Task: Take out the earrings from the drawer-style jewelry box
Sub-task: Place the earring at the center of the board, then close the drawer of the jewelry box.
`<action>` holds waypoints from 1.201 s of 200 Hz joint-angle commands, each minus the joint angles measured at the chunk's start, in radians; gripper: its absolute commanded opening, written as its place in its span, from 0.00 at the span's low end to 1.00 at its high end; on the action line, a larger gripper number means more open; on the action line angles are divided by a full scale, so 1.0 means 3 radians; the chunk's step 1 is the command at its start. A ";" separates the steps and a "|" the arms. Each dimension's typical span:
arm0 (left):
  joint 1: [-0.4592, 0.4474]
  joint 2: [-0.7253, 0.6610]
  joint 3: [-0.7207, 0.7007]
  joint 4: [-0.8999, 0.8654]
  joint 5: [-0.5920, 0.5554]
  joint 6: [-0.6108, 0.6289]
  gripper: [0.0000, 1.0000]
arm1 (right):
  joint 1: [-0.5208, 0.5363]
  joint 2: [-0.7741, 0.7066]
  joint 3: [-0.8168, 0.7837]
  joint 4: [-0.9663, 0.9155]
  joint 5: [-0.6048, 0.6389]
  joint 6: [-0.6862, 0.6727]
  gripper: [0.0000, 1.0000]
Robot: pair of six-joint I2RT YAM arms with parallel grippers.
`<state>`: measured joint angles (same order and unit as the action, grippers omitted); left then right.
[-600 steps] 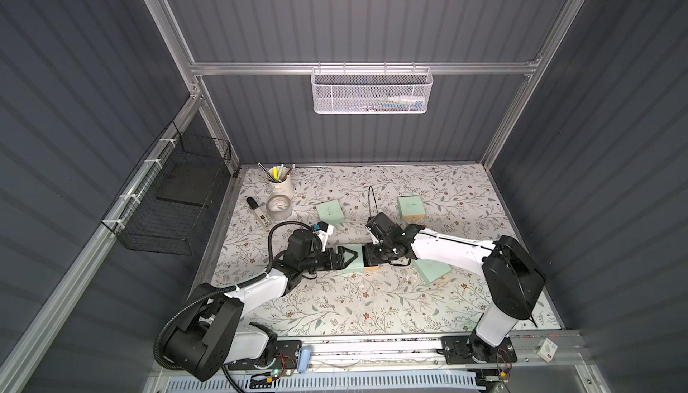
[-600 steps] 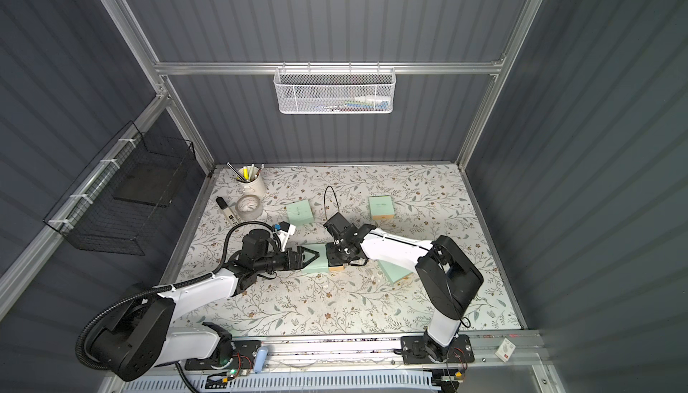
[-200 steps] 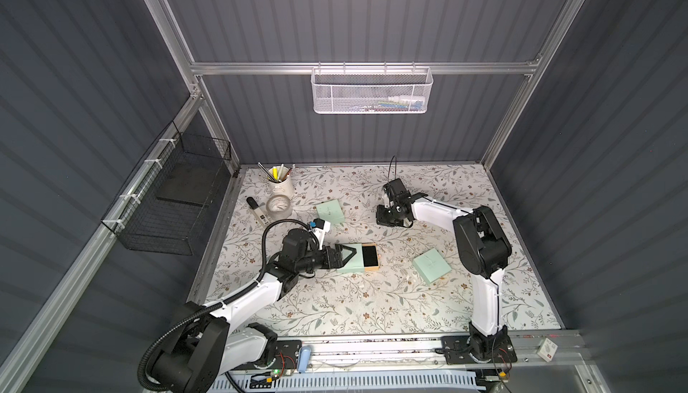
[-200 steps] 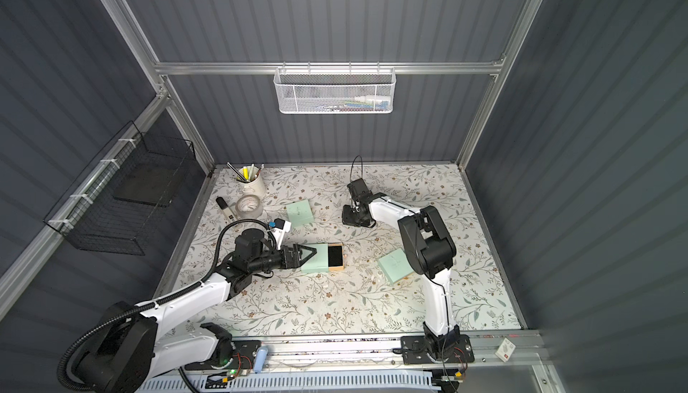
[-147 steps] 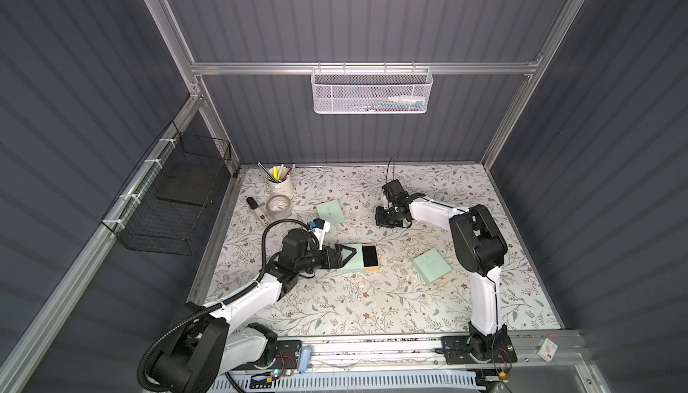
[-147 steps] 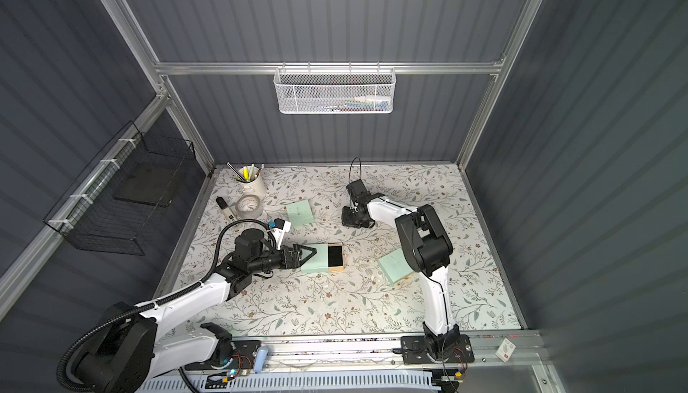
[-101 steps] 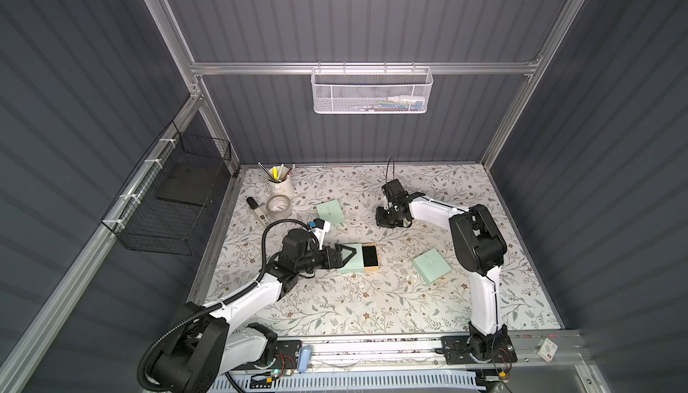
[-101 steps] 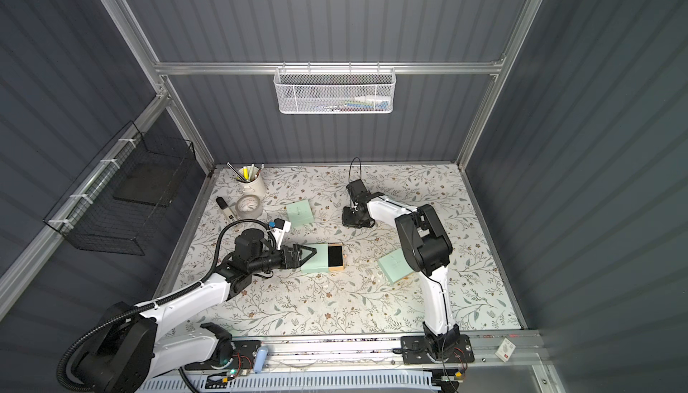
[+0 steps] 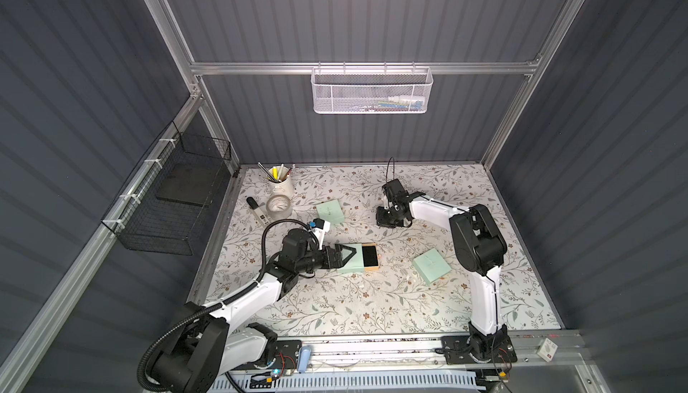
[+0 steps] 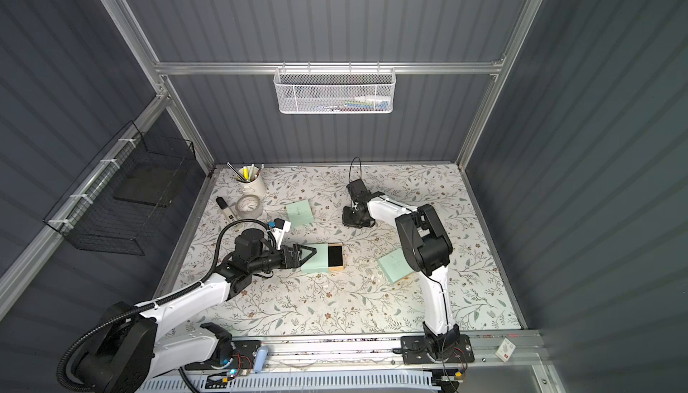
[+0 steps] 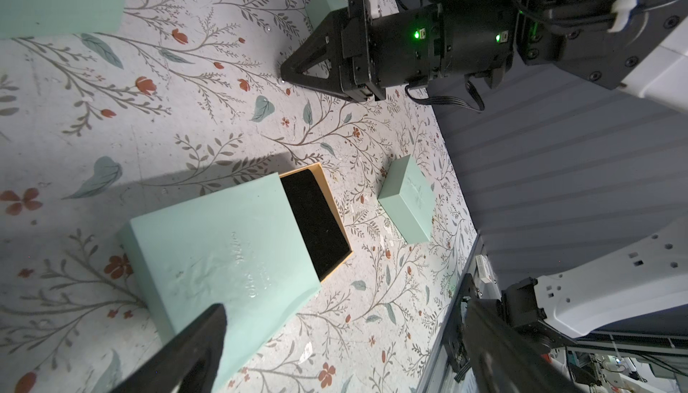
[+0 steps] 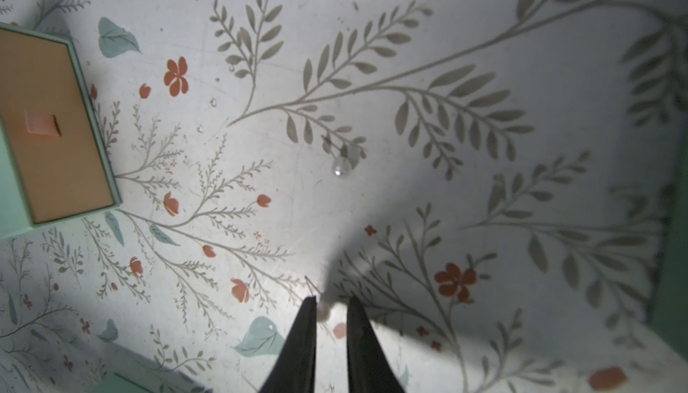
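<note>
The drawer-style jewelry box (image 9: 352, 266) is a mint sleeve lying mid-table, its tan drawer (image 9: 369, 257) pulled out and showing a black lining (image 11: 314, 223) with nothing on it. My left gripper (image 9: 340, 261) is open, its fingers either side of the sleeve's closed end (image 11: 223, 249). My right gripper (image 9: 389, 220) points down at the mat behind the box. In the right wrist view its jaws (image 12: 331, 303) stand a little apart. One of the earrings (image 12: 323, 311) sits between the tips, against one finger. The other stud (image 12: 341, 168) lies loose on the mat.
Three more mint boxes lie on the mat, one at the back left (image 9: 329, 210), one at the right and one at the back behind my right gripper. A pen cup (image 9: 277, 182), a tape roll (image 9: 279, 205) and a marker (image 9: 257, 208) stand at the back left. Wire baskets hang on the walls.
Three seconds ago my right gripper was at the drawer; it has since swung to the back of the mat. Over the last second its jaws have parted slightly. The left arm has held still.
</note>
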<state>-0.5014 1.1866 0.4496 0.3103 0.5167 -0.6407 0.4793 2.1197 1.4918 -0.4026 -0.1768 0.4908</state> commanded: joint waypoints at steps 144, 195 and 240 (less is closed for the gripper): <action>0.0015 -0.0265 0.0127 -0.0736 -0.0465 0.0208 1.00 | 0.0005 -0.1631 -0.1172 0.0301 -0.0415 0.0138 0.24; 0.0015 0.0030 0.0229 -0.0798 -0.0384 0.0264 1.00 | 0.0261 -0.2100 -0.1948 0.0548 -0.0729 0.0359 0.42; 0.0015 0.0442 0.0307 -0.0614 -0.0164 0.0205 1.00 | 0.0501 -0.1811 -0.2172 0.1092 -0.0943 0.0647 0.58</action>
<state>-0.5014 1.2816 0.5198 0.0967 0.4175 -0.5831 0.6140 1.5314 0.8688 -0.1967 -0.4004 0.6235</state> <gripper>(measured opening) 0.997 0.545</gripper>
